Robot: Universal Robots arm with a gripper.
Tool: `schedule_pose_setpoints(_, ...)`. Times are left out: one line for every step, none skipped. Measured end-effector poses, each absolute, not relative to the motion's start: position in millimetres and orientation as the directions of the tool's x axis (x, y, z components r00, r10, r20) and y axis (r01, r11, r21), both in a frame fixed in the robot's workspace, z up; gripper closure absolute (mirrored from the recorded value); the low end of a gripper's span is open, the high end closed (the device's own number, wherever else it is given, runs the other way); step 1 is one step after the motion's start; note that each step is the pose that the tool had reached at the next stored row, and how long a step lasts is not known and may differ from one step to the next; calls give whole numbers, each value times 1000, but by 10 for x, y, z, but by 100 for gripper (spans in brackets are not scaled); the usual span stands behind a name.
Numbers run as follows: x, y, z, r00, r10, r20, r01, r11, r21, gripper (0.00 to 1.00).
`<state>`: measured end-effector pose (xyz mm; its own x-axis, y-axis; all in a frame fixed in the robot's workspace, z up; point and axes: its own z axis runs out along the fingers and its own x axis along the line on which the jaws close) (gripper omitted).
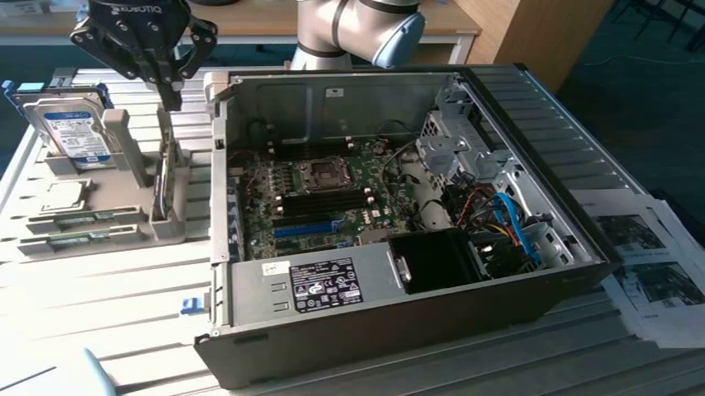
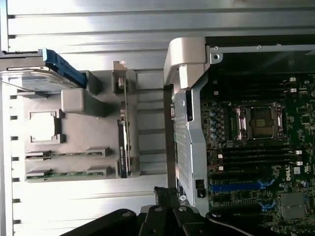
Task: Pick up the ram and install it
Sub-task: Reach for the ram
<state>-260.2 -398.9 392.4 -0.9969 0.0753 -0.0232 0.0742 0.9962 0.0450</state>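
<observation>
An expansion card (image 1: 164, 183) stands on its long edge in the grey holder (image 1: 132, 165), just outside the open computer case (image 1: 364, 313); in the wrist view this card is seen edge-on. Two green ram sticks (image 1: 79, 219) stand on their long edges in slots at the holder's front, also seen as green sticks (image 2: 66, 154) from the wrist. My gripper (image 1: 170, 92) hangs above the standing card, apart from it, fingers shut with nothing between them. The fingertips (image 2: 160, 192) point down near the case's corner. Black memory slots (image 1: 322, 200) lie beside the processor socket (image 1: 325, 172) on the motherboard.
A silver hard drive (image 1: 75, 132) with a blue-white label leans in the holder's far side, and a square silver processor chip (image 1: 64, 195) lies beside it. The case's metal side wall (image 1: 220, 165) rises close to the holder. Printed papers (image 1: 650, 264) lie at the exterior view's right.
</observation>
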Motion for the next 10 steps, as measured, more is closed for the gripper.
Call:
schedule_pose_setpoints(-2630,-3988,3923,-997,75,-23,74,996,45,90)
schedule_pose_setpoints(-2659,-3989,3922,-997,75,-23,74,996,45,90)
schedule_pose_setpoints(-2685,-3989,3922,-997,75,-23,74,996,45,90)
schedule_pose_setpoints(-2711,-3989,3921,-997,75,-23,74,996,45,90)
schedule_pose_setpoints(-2737,-3989,3921,-997,75,-23,74,996,45,90)
schedule_pose_setpoints(-2764,-3989,3920,-997,75,-23,74,996,45,90)
schedule_pose_setpoints(-2795,-3989,3919,-997,75,-23,74,996,45,90)
schedule_pose_setpoints(-2829,-3989,3919,-997,75,-23,74,996,45,90)
schedule_pose_setpoints(-2868,-3989,3918,-997,75,-23,74,996,45,90)
schedule_pose_setpoints(-2903,-3989,3916,-997,75,-23,74,996,45,90)
